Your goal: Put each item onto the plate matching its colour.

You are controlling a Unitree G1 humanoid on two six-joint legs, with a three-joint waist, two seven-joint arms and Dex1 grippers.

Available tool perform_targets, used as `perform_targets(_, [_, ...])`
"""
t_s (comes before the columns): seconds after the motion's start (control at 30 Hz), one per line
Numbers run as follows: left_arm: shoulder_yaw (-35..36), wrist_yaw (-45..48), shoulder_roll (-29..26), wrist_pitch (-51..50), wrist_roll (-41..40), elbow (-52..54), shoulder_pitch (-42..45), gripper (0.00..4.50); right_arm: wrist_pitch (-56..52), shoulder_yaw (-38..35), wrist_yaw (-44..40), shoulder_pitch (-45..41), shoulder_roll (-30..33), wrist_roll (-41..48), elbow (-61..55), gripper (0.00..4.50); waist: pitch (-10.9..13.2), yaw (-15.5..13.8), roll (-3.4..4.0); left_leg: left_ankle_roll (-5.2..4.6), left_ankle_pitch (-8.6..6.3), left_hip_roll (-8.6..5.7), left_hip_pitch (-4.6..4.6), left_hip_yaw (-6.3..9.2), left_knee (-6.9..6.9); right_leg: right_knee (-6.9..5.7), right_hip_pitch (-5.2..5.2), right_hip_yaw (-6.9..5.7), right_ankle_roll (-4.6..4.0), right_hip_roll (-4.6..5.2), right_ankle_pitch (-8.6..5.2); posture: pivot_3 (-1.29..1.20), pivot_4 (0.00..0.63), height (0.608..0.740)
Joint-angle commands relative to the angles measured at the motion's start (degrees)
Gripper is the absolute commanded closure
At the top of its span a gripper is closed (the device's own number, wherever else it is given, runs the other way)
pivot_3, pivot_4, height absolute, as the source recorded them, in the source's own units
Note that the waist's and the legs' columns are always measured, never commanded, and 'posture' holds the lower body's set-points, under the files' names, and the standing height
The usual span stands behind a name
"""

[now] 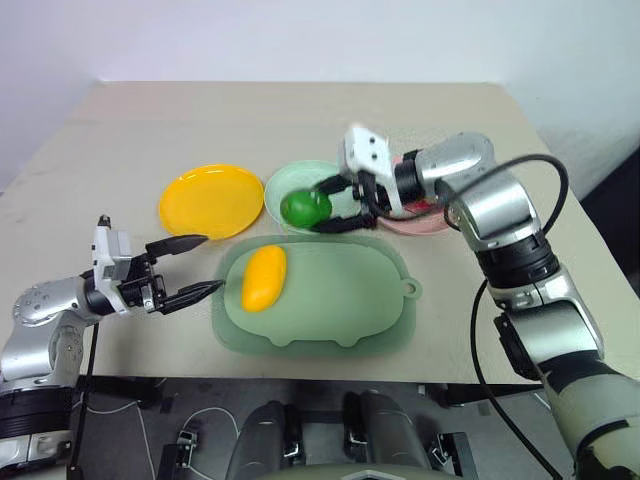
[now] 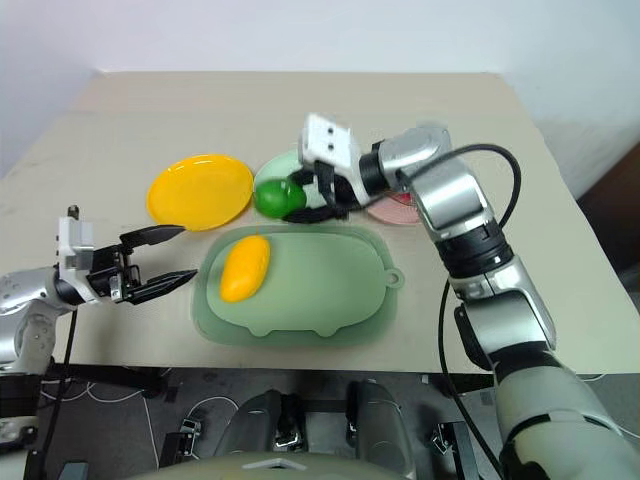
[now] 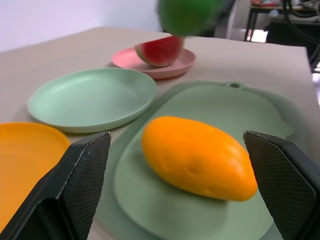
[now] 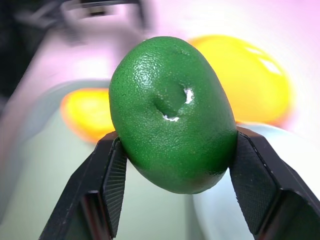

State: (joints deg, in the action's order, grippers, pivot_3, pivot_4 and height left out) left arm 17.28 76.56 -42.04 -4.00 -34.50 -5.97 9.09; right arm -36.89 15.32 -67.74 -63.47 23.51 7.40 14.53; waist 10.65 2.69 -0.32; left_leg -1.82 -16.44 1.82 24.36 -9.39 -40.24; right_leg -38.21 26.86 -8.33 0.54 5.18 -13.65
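Head views: the right hand (image 1: 335, 205) is pinching the green fruit (image 1: 305, 207) above the mint plate (image 1: 300, 180), presumably for release there; left wrist: the left hand (image 1: 195, 266), fingers spread, is facing the mango (image 3: 199, 156) lying on the tray (image 3: 250, 115); right wrist: both fingers are clamping the fruit's sides.

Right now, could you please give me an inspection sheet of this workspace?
Surface: beige table, bare behind the plates.
Job's things: green fruit held above the mint green plate; mango lying on the pale green tray; watermelon wedge on the pink plate; yellow-orange plate empty.
Clutter: nothing seen.
Grippers: right gripper shut on the green fruit; left gripper open beside the tray.
Cables: black cable looping off the right arm.
Surroundings: white wall.
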Motion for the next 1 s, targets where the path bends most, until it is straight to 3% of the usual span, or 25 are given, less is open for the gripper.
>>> perform_targets(0.03, [1.9, -0.2, -0.9, -0.7, -1.2, 1.7, -0.8, 0.00, -2.2, -0.4, 6.4, -3.7, -3.3, -1.7, 6.6, 1.84, 0.0, -0.1, 0.00, 0.00, 0.01, 0.00, 0.00, 0.00, 0.03, 0.00, 0.01, -0.01, 0.00, 0.00, 0.00, 0.00, 0.150, 0.696])
perform_targets(0.33, [2.9, 0.7, -3.9, -2.6, -0.9, 1.6, -2.7, 0.00, 4.7, 0.9, 18.4, -12.5, -13.2, -7.8, 32.8, 1.84, 0.0, 0.3, 0.00, -0.11, 0.11, -0.01, 0.13, -0.09, 0.07, -0.05, 0.12, -0.07, 0.01, -0.01, 0.00, 0.00, 0.150, 0.696])
perform_targets(0.63, [4.3, 0.8, -4.5, -2.3, -0.5, 1.3, -3.4, 0.00, 8.0, -0.3, 24.5, -18.6, -18.0, -11.2, 51.0, 1.84, 0.0, 0.6, 0.01, -0.11, 0.13, -0.01, 0.15, -0.12, 0.09, -0.05, 0.13, -0.07, 0.03, -0.02, 0.00, 0.00, 0.150, 0.696])
perform_targets(0.83, [4.8, 0.5, -4.5, -2.3, -0.6, 1.7, -4.0, 0.00, 9.5, -0.8, 22.2, -19.7, -18.2, -11.9, 52.2, 0.03, 0.0, 1.3, 0.01, -0.11, 0.14, -0.01, 0.15, -0.12, 0.11, -0.09, 0.14, -0.07, 0.03, -0.03, -0.01, 0.00, 0.150, 0.696])
perform_targets(1.0, [5.2, -0.2, -4.4, -2.9, -1.0, 2.1, -4.1, 0.00, 10.7, -1.6, 21.4, -19.7, -17.5, -12.0, 51.0, 0.03, 0.0, 1.3, 0.01, -0.11, 0.14, 0.00, 0.15, -0.12, 0.12, -0.09, 0.15, -0.07, 0.04, -0.04, -0.01, 0.00, 0.150, 0.696])
